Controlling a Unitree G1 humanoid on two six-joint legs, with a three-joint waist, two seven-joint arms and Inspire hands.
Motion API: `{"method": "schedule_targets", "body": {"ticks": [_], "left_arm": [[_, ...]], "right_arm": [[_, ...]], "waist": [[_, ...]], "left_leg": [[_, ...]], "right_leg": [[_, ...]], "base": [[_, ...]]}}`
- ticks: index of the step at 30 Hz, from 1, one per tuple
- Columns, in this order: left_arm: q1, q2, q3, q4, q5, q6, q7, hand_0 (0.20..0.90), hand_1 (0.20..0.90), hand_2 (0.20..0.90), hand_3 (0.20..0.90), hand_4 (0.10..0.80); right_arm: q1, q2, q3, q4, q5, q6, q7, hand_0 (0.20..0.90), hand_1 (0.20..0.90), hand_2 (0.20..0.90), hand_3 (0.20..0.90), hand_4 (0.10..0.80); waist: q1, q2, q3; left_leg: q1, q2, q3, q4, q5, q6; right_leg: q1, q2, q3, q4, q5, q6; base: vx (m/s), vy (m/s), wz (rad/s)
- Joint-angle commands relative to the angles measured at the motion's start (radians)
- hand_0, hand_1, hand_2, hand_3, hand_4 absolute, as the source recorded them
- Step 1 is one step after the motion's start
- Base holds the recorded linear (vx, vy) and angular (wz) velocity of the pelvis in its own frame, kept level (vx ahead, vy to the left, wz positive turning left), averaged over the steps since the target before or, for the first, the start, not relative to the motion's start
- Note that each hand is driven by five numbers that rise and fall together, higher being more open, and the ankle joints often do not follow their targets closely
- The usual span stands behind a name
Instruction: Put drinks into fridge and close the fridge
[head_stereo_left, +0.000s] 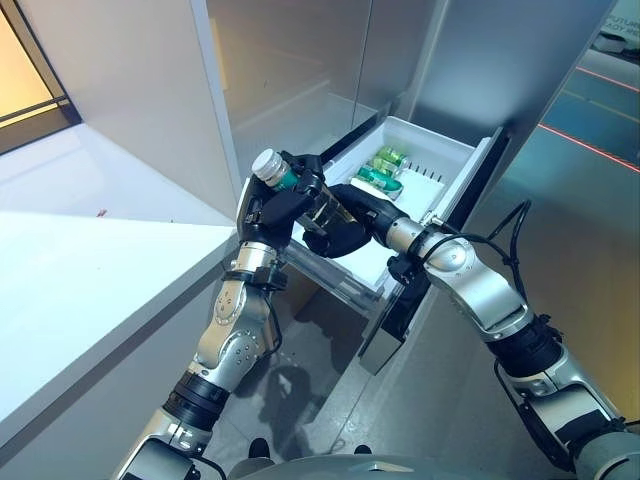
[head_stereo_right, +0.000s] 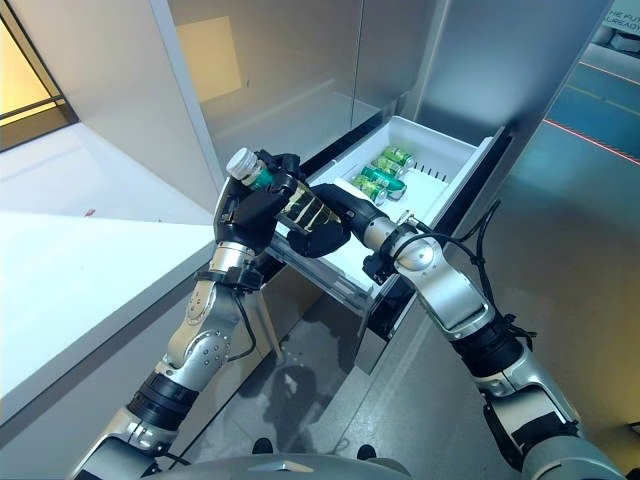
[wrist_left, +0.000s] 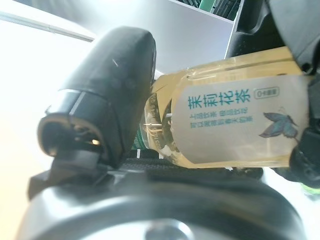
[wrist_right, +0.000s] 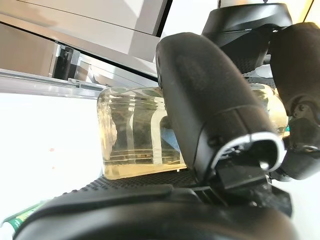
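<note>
A bottle (head_stereo_left: 268, 165) of pale yellow tea with a white cap and a green neck band is held tilted between both hands, above the front left corner of the open white fridge drawer (head_stereo_left: 446, 152). My left hand (head_stereo_left: 272, 212) is curled round its cap end, with the thumb (wrist_left: 112, 95) beside the label (wrist_left: 225, 125). My right hand (head_stereo_left: 345, 228) is curled round its base, with the thumb (wrist_right: 205, 100) across the bottle (wrist_right: 132, 135). Green drinks (head_stereo_left: 384, 168) lie in the drawer's far part.
A white counter (head_stereo_left: 80, 280) runs along the left. The steel fridge body (head_stereo_left: 300, 60) stands behind the drawer. The drawer's dark front panel (head_stereo_left: 478, 195) sticks out to the right. Grey floor (head_stereo_left: 440, 400) lies below.
</note>
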Motion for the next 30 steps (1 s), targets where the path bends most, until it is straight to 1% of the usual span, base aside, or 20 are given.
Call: {"method": "schedule_targets", "body": {"ticks": [1, 2, 3, 4, 7, 10, 12, 15, 19, 22, 26, 30], "left_arm": [[-0.242, -0.035, -0.034, -0.221, 0.104, -0.193, -0.149, 0.3, 0.3, 0.3, 0.2, 0.1], [-0.244, -0.03, -0.036, -0.226, 0.111, -0.184, -0.152, 0.316, 0.316, 0.316, 0.219, 0.119], [-0.245, -0.026, -0.037, -0.229, 0.114, -0.172, -0.15, 0.578, 0.578, 0.578, 0.524, 0.424], [-0.247, -0.02, -0.038, -0.233, 0.118, -0.161, -0.146, 0.9, 0.9, 0.9, 0.9, 0.8], [-0.247, -0.002, -0.036, -0.241, 0.126, -0.169, -0.141, 0.9, 0.9, 0.9, 0.9, 0.8], [-0.244, 0.016, -0.022, -0.259, 0.216, -0.191, -0.097, 0.9, 0.9, 0.9, 0.9, 0.8], [-0.248, 0.041, -0.008, -0.283, 0.299, -0.193, -0.055, 0.9, 0.9, 0.9, 0.9, 0.8], [-0.247, 0.068, 0.01, -0.299, 0.323, -0.198, -0.037, 0.9, 0.9, 0.9, 0.9, 0.8], [-0.243, 0.09, 0.034, -0.308, 0.323, -0.201, -0.028, 0.9, 0.9, 0.9, 0.9, 0.8], [-0.243, 0.09, 0.036, -0.308, 0.307, -0.198, -0.029, 0.9, 0.9, 0.9, 0.9, 0.8], [-0.227, 0.086, 0.04, -0.305, 0.258, -0.171, -0.048, 0.9, 0.9, 0.9, 0.9, 0.8], [-0.199, 0.089, 0.048, -0.294, 0.18, -0.161, -0.09, 0.9, 0.9, 0.9, 0.9, 0.8]], "right_arm": [[-0.126, 0.024, -0.07, -0.027, -0.08, -0.083, -0.069, 0.3, 0.3, 0.3, 0.2, 0.1], [-0.131, 0.019, -0.074, -0.027, -0.088, -0.088, -0.08, 0.3, 0.3, 0.3, 0.2, 0.1], [-0.134, 0.016, -0.078, -0.029, -0.102, -0.095, -0.089, 0.3, 0.3, 0.3, 0.2, 0.1], [-0.141, 0.01, -0.085, -0.032, -0.126, -0.109, -0.107, 0.3, 0.3, 0.3, 0.2, 0.1], [-0.167, -0.014, -0.109, -0.037, -0.148, -0.116, -0.149, 0.3, 0.3, 0.3, 0.2, 0.1], [-0.188, -0.04, -0.13, -0.046, -0.144, -0.106, -0.199, 0.3, 0.3, 0.3, 0.2, 0.1], [-0.21, -0.063, -0.15, -0.048, -0.124, -0.085, -0.229, 0.3, 0.3, 0.3, 0.2, 0.1], [-0.227, -0.089, -0.162, -0.047, -0.088, -0.066, -0.263, 0.3, 0.3, 0.3, 0.2, 0.1], [-0.242, -0.11, -0.176, -0.025, -0.047, -0.059, -0.304, 0.3, 0.3, 0.3, 0.2, 0.1], [-0.241, -0.113, -0.183, -0.015, -0.041, -0.058, -0.327, 0.3, 0.3, 0.3, 0.2, 0.1], [-0.23, -0.117, -0.198, 0.012, -0.048, -0.068, -0.365, 0.3, 0.3, 0.3, 0.2, 0.1], [-0.229, -0.126, -0.212, 0.065, -0.079, -0.083, -0.415, 0.3, 0.3, 0.3, 0.2, 0.1]], "waist": [[0.01, -0.003, -0.076], [0.01, -0.002, -0.076], [0.01, -0.001, -0.075], [0.01, 0.001, -0.075], [0.011, 0.004, -0.072], [0.012, 0.006, -0.07], [0.015, 0.007, -0.07], [0.018, 0.008, -0.071], [0.02, 0.011, -0.074], [0.02, 0.012, -0.075], [0.022, 0.015, -0.074], [0.03, 0.018, -0.072]], "left_leg": [[0.015, -0.001, -0.018, 0.001, -0.064, 0.02], [0.016, -0.002, -0.019, 0.001, -0.065, 0.021], [0.016, -0.002, -0.019, 0.001, -0.066, 0.021], [0.017, -0.003, -0.019, 0.001, -0.066, 0.022], [0.019, -0.004, -0.022, 0.001, -0.067, 0.022], [0.02, -0.005, -0.024, 0.001, -0.069, 0.023], [0.02, -0.007, -0.029, 0.001, -0.069, 0.022], [0.02, -0.007, -0.03, 0.001, -0.071, 0.021], [0.018, -0.009, -0.034, 0.001, -0.072, 0.021], [0.018, -0.01, -0.035, 0.001, -0.072, 0.021], [0.018, -0.011, -0.037, 0.001, -0.072, 0.02], [0.019, -0.013, -0.042, 0.001, -0.071, 0.021]], "right_leg": [[0.003, 0.087, -0.028, 0.013, -0.022, -0.064], [0.003, 0.087, -0.028, 0.014, -0.022, -0.063], [0.004, 0.087, -0.028, 0.013, -0.021, -0.063], [0.004, 0.087, -0.027, 0.013, -0.021, -0.063], [0.004, 0.088, -0.024, 0.014, -0.02, -0.063], [0.004, 0.089, -0.023, 0.016, -0.021, -0.062], [0.004, 0.088, -0.026, 0.018, -0.021, -0.062], [0.005, 0.087, -0.031, 0.016, -0.023, -0.06], [0.005, 0.087, -0.033, 0.013, -0.023, -0.061], [0.004, 0.088, -0.03, 0.011, -0.022, -0.061], [0.005, 0.087, -0.031, 0.011, -0.021, -0.061], [0.007, 0.086, -0.036, 0.011, -0.022, -0.063]], "base": [[0.0, 0.0, 0.0], [0.0, 0.0, 0.0], [0.0, 0.0, 0.0], [0.0, 0.0, 0.0], [0.0, 0.0, 0.0], [0.0, 0.0, 0.0], [0.0, 0.0, 0.0], [0.0, 0.0, 0.0], [0.0, 0.0, 0.0], [0.0, 0.0, 0.0], [0.0, 0.0, 0.0], [0.013, 0.007, 0.03]]}}
